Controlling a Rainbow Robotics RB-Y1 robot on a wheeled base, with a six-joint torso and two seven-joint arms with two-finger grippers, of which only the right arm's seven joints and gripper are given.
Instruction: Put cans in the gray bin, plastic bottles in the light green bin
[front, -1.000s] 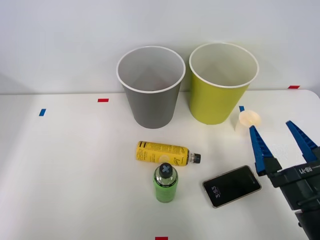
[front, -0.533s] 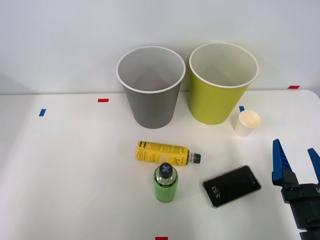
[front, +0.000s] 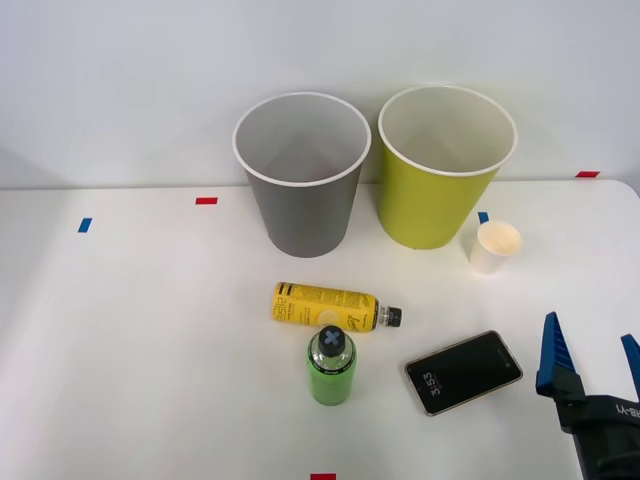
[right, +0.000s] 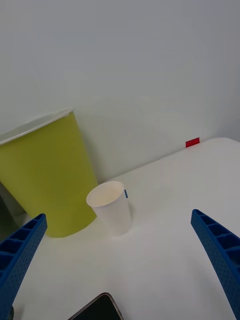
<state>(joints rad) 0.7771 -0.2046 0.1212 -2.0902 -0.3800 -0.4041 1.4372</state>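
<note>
Gripper: ribbed blue fingers spread apart, empty, table's 4 o'clock.
Bottles: yellow lying, green upright, centre.
Bins: tapered, gray 12 o'clock, green 1 o'clock.

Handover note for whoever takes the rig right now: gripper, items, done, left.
Right gripper: open, empty, held above the table's near right corner, right of the phone.
Yellow bottle: lying on its side at mid-table, in front of the gray bin.
Green bottle: upright, just in front of the yellow one.
Light green bin: right of the gray bin, paper cup beside it.
Done: no bottle binned yet. The bins' bottoms are hidden, so their contents are unknown.
Left: both bottles into the light green bin.
</note>
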